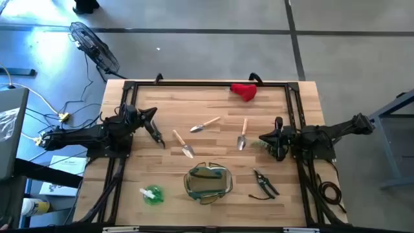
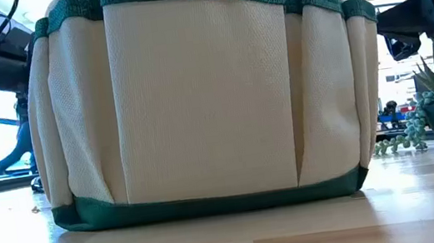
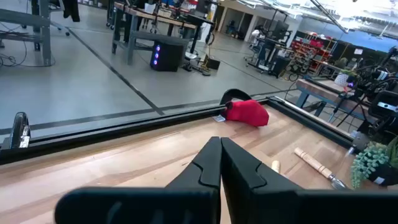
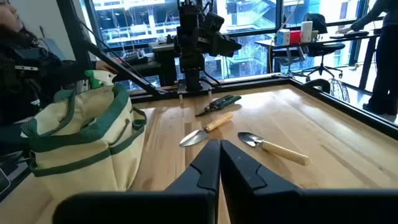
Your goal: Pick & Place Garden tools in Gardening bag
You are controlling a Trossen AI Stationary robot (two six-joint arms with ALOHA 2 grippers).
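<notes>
Cream canvas with green trim makes up the soft gardening bag (image 1: 207,182), set at the table's near edge; no writing is legible. Left gripper (image 1: 155,134) and right gripper (image 1: 264,138) are closed, empty.

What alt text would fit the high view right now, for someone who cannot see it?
Overhead, a gardening bag sits at the wooden table's near edge with three trowels mid-table, black shears beside the bag, a red bundle at the far edge. Both pincers, left and right, are shut and empty.
</notes>
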